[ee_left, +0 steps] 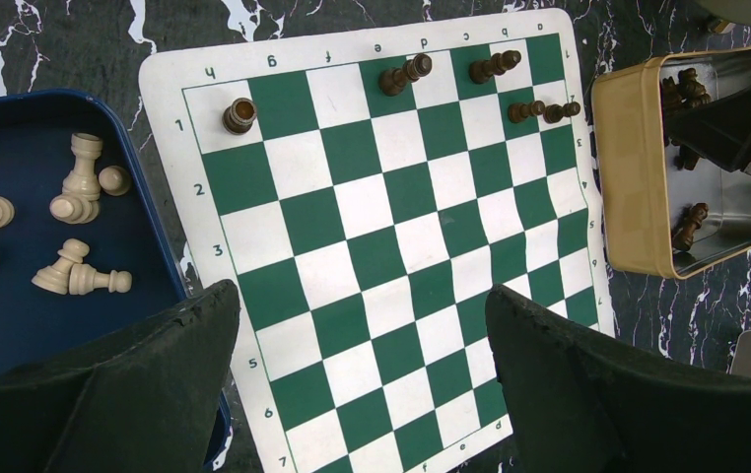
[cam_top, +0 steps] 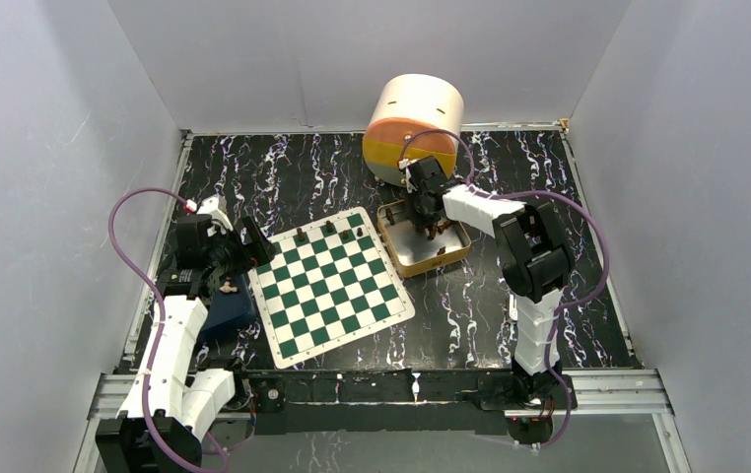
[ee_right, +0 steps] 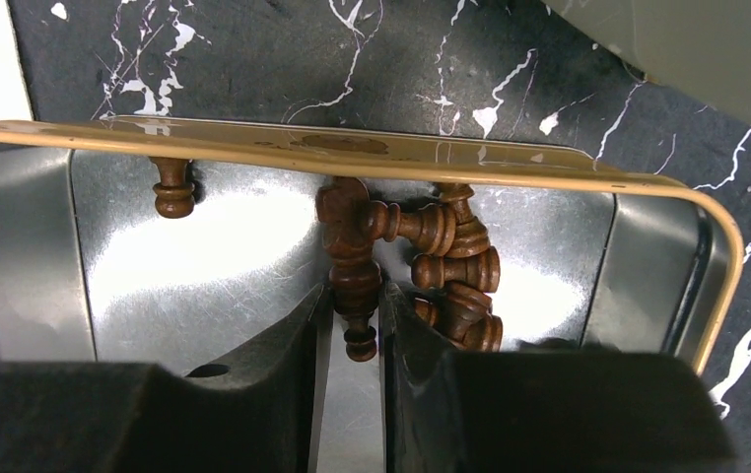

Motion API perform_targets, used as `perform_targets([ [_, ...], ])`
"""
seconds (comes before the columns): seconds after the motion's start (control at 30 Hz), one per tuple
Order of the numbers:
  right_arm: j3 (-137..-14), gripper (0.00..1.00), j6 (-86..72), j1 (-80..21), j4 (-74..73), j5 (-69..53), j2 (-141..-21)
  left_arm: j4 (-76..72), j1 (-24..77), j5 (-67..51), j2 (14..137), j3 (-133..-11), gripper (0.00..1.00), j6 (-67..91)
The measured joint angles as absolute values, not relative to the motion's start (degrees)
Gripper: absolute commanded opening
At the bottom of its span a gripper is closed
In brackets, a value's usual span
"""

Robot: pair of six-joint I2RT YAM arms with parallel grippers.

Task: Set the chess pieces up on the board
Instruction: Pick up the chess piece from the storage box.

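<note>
The green-and-white board (cam_top: 332, 286) lies at the table's middle. Several dark brown chess pieces (ee_left: 406, 74) stand along its far row, with one more (ee_left: 238, 115) at the corner. More dark pieces (ee_right: 455, 261) lie heaped in a tan tin (ee_right: 352, 153). My right gripper (ee_right: 355, 296) reaches into that tin (cam_top: 436, 264), its jaws shut on the body of a dark piece (ee_right: 355, 271) lying flat. My left gripper (ee_left: 362, 296) hovers wide open over the board's far left corner, with nothing between its fingers.
A blue tray (ee_left: 17, 325) (cam_top: 229, 305) with several white pieces (ee_left: 81, 177) lies left of the board, under my left arm. A large cream-and-orange cylinder (cam_top: 413, 128) stands behind the tin. Grey walls enclose the black marbled table.
</note>
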State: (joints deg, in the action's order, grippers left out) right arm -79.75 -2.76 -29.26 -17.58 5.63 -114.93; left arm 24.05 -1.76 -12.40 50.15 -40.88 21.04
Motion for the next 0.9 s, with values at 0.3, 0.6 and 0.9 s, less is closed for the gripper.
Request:
perform_targets([
  [0.3,-79.1,0.17,-2.7,-29.3,-16.5,5.5,-114.7,24.2,-1.8,-11.7,50.2,-40.9,0.94,21.1],
  [0.6,-75.6,0.15,-2.8,-29.8,-16.2,4.3,-109.9,24.5,-1.8,-11.2,52.0,-40.9,0.92,21.1],
  [0.9,-72.0,0.13,-3.3,-31.3,-13.0,-1.6,-99.4,24.9,-1.8,-18.2,56.2,-43.4,0.85,21.8],
])
